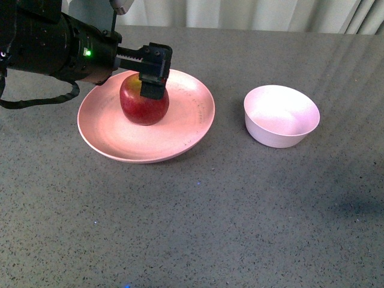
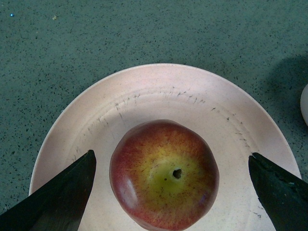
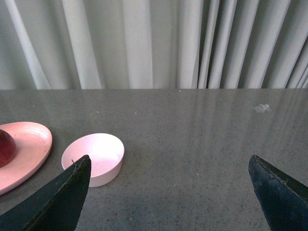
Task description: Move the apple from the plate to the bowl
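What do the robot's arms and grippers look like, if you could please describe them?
The left arm is bulky and black, with a lit green light, a looping black cable and a ridged rail carrying the left gripper. Its fingers are dark, tapering wedges, as are those of the right gripper. The right arm itself is out of view.

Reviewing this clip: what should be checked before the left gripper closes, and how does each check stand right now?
1. Left gripper open, one side either side of the apple: ok.
2. Apple resting on the plate, stem dimple up: ok.
3. Fingers low enough to close on the apple's widest part: cannot tell.
4. Bowl upright and empty: ok.
5. Right gripper open, back from the bowl: ok.
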